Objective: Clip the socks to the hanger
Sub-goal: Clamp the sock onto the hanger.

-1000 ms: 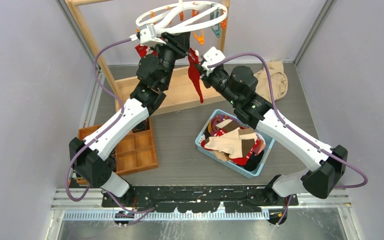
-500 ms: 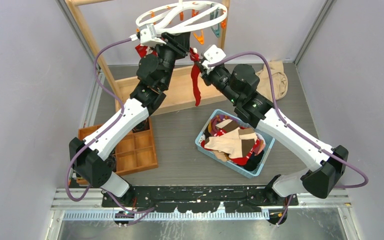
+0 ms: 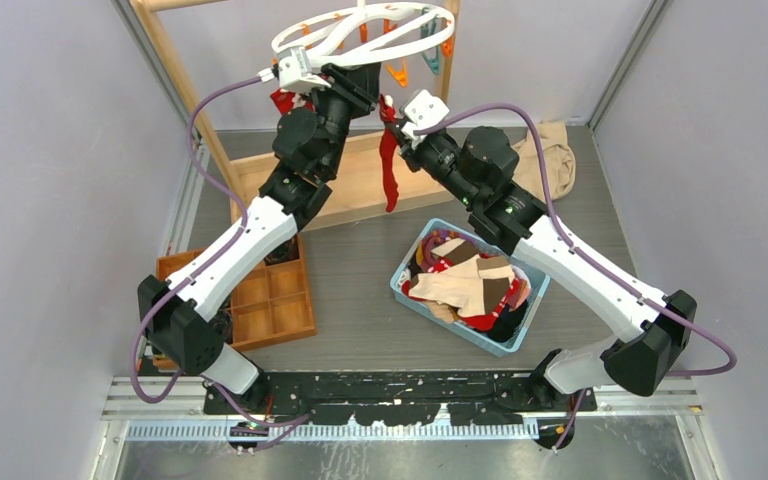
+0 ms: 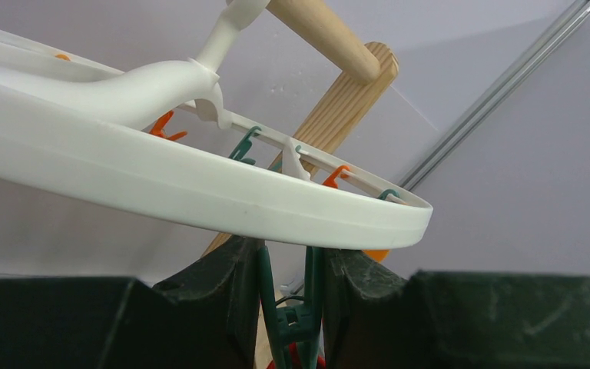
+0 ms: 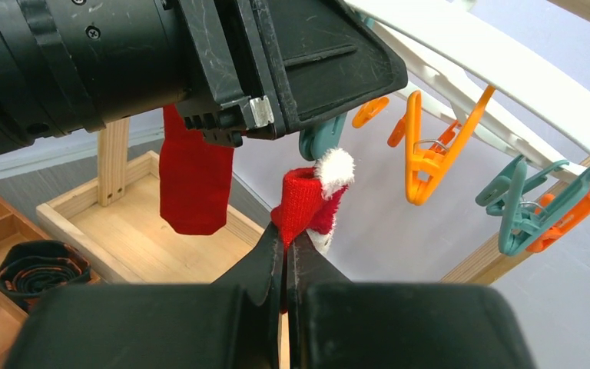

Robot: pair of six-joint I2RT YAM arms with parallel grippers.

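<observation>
The white round hanger (image 3: 312,33) hangs at the top, with orange and teal clips; its ring (image 4: 200,192) fills the left wrist view. My left gripper (image 4: 286,265) is shut on a teal clip (image 4: 298,319) just under the ring, squeezing its handles. My right gripper (image 5: 286,246) is shut on a red sock (image 5: 305,201) with a white fluffy cuff, held just below that teal clip (image 5: 321,138). The sock (image 3: 388,165) hangs down from the gripper. Another red sock (image 5: 192,181) hangs behind the left gripper.
A blue basket (image 3: 408,298) holds several more socks, tan, brown and red. A wooden frame (image 3: 175,75) stands on a wooden base tray (image 3: 360,195). A wooden compartment box (image 3: 278,310) lies at the left. A beige cloth (image 3: 550,150) lies at the right.
My right gripper has barely moved and still holds the red sock just below the teal clip held by the left gripper. The sock now hangs straighter. The left arm has stayed still.
</observation>
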